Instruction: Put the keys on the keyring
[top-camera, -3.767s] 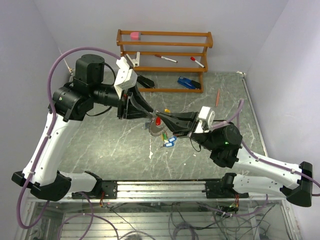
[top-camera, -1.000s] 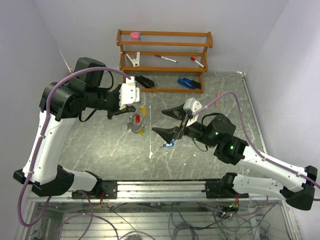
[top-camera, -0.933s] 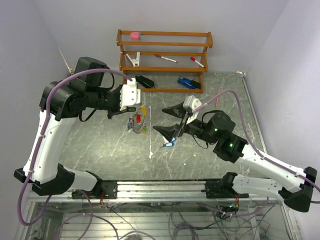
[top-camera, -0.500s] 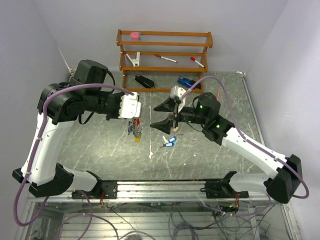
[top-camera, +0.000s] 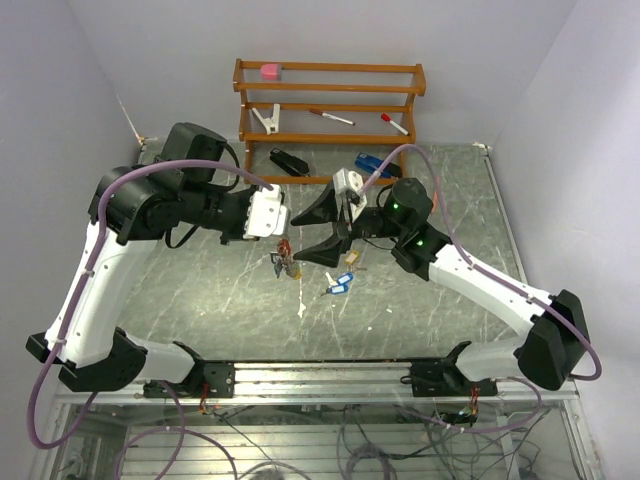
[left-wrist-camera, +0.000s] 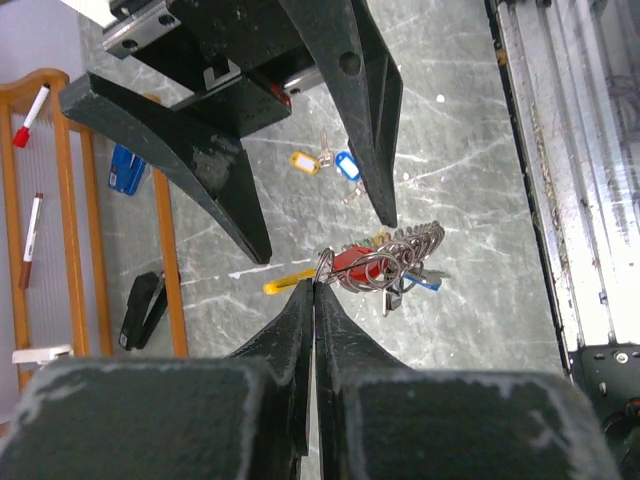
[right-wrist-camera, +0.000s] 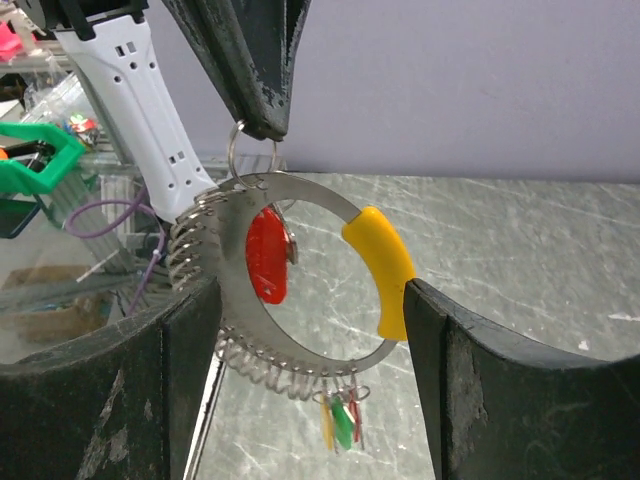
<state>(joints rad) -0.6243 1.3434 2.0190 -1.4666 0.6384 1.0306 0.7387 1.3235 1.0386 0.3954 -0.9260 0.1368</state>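
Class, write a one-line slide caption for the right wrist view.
Open right claw flanks the keyring, with its yellow sleeve, hanging from the shut left claw.

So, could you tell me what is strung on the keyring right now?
The keyring carries a red tag, a yellow piece, many small rings, and green and yellow tags below. The right end effector hides part of its rim.

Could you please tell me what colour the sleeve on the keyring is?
The sleeve is yellow, seen best in the right wrist view.
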